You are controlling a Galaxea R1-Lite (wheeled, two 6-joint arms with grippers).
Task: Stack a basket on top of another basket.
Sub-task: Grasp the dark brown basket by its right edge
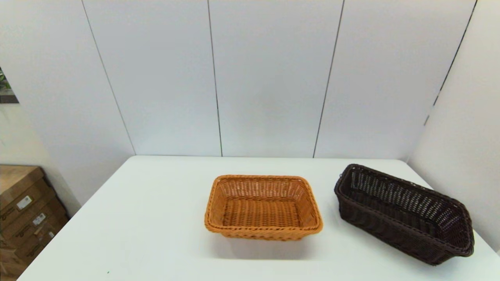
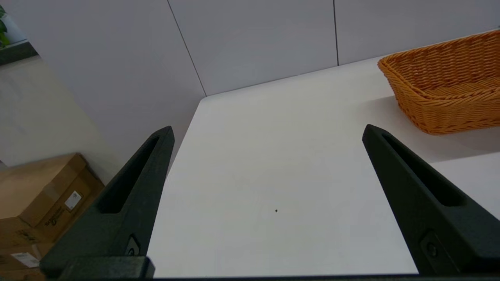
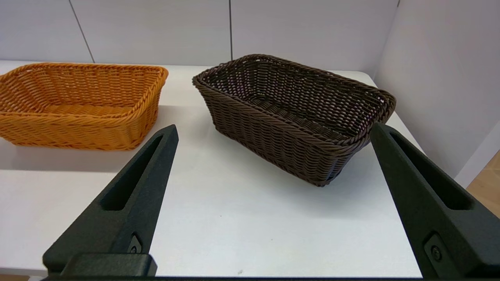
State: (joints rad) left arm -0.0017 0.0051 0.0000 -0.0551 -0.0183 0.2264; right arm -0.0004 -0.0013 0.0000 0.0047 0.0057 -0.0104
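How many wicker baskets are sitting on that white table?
2. The orange-tan basket sits near the middle of the table; the dark brown basket sits apart from it, on the robot's right near the table's edge. Both are empty; none seems hidden.

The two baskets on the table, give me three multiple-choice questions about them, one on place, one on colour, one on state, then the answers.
1. Where does the dark brown basket sit?
A. On the robot's right of the orange-tan basket
B. Inside it
C. On its left

2. What colour is the table?
A. Black
B. White
C. Green

3. How is the right gripper?
A. Shut on the brown basket
B. Shut on nothing
C. Open, holding nothing

Answers: 1 A, the head view shows the baskets apart, the brown one to the right. 2 B, the bare top is white. 3 C, the right wrist view shows its fingers spread wide, short of the basket. The left gripper is open too, over bare table.
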